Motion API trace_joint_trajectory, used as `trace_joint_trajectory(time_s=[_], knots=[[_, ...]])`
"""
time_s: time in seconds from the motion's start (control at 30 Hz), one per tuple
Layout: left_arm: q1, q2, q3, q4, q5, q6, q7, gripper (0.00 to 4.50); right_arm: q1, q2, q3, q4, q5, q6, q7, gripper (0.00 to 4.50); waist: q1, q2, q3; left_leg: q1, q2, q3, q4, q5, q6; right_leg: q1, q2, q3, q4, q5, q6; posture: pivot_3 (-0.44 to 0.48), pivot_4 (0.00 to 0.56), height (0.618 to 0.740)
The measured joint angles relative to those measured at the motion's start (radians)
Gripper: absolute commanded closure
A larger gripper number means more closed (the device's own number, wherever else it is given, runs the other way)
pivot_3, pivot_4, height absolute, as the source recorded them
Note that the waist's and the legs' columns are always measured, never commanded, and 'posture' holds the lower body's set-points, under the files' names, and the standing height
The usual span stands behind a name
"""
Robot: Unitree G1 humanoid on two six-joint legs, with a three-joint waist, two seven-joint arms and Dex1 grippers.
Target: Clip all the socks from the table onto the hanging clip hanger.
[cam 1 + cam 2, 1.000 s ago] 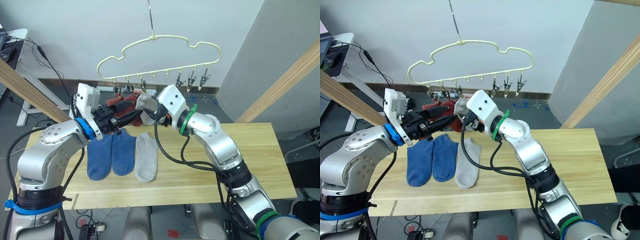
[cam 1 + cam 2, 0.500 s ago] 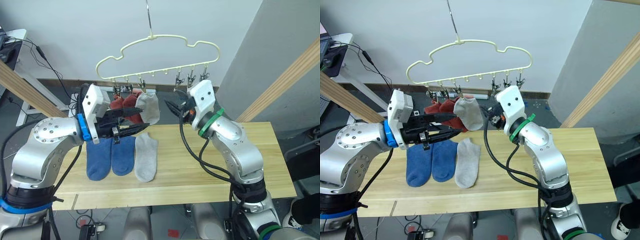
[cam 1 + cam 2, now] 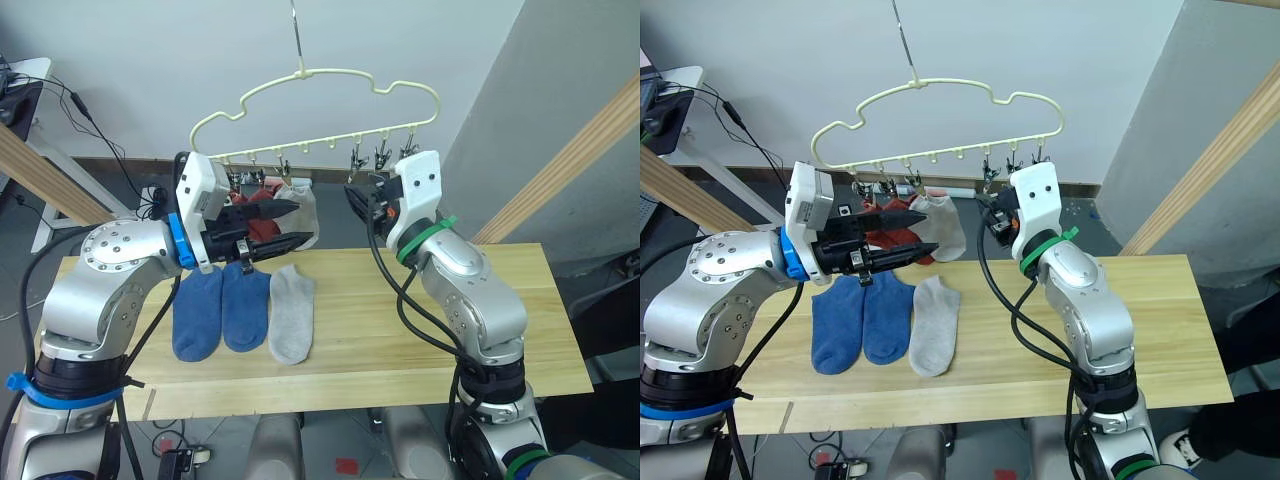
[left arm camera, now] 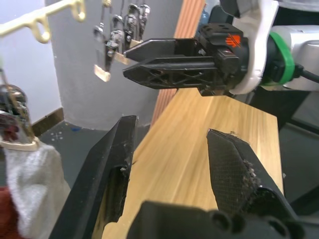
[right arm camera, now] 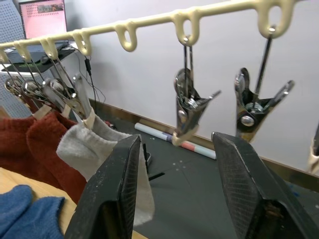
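I'm seeing both grippers, left point(image 3: 288, 224) and right point(image 3: 352, 193), hanging spread apart and empty up by the hanger point(image 3: 318, 113), where two red socks point(image 5: 35, 144) and one grey sock point(image 5: 92, 148) are clipped, while two blue socks point(image 3: 220, 308) and another grey one point(image 3: 291, 314) are lying flat on the table point(image 3: 420, 330).

Bright even indoor light, soft shadows, wrist views perhaps slightly blurred up close

My left gripper point(image 3: 285, 224) and its wrist block hide most of the two rust red socks point(image 3: 238, 209) and the lower part of the hung grey sock point(image 3: 304, 212). The clip hanger point(image 3: 320, 110) has its hook cut off by the picture's top edge.
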Motion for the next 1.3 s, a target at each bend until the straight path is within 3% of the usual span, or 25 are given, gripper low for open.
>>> trace_joint_trajectory(time_s=[0.5, 0.93, 1.03, 1.2, 1.3], knots=[[-0.005, -0.010, 0.000, 0.007, 0.008, -0.001, 0.008, 2.01, -0.129, -0.021, 0.000, 0.181, 0.015, -0.093, -0.012, 2.15, 0.000, 0.000, 0.000, 0.000, 0.000, 0.000, 0.000, 0.000, 0.000, 0.000, 0.000, -0.001, 0.000, 0.003, -0.005, -0.025, 0.304, 0.735], [-0.004, -0.016, 0.000, 0.007, 0.009, -0.001, 0.012, 2.01, -0.160, -0.013, -0.007, 0.215, 0.025, -0.130, -0.012, 2.15, 0.000, 0.000, 0.000, 0.000, 0.000, -0.001, 0.000, 0.000, 0.000, 0.000, 0.000, -0.001, 0.001, 0.003, -0.005, -0.027, 0.303, 0.735], [0.000, -0.021, 0.000, 0.007, 0.011, -0.001, 0.015, 2.01, -0.160, -0.003, -0.018, 0.215, 0.037, -0.130, -0.013, 2.68, 0.000, 0.000, 0.000, 0.000, 0.000, -0.001, 0.000, 0.000, 0.000, 0.000, 0.000, -0.001, 0.001, 0.003, -0.005, -0.027, 0.305, 0.735], [0.009, -0.033, 0.000, 0.007, 0.020, -0.004, 0.033, 2.01, -0.167, 0.007, -0.030, 0.219, 0.052, -0.130, -0.016, 4.18, 0.000, 0.000, 0.000, 0.000, 0.000, -0.001, 0.001, 0.000, 0.000, 0.000, 0.000, -0.001, 0.002, 0.003, -0.006, -0.026, 0.306, 0.735], [0.034, -0.039, 0.000, 0.004, 0.048, -0.007, 0.063, 2.01, -0.173, 0.008, -0.038, 0.224, 0.057, -0.130, -0.019, 4.49, 0.000, 0.000, 0.000, 0.000, 0.000, -0.001, 0.001, 0.000, 0.000, 0.000, 0.000, -0.001, 0.002, 0.003, -0.006, -0.026, 0.307, 0.735]])
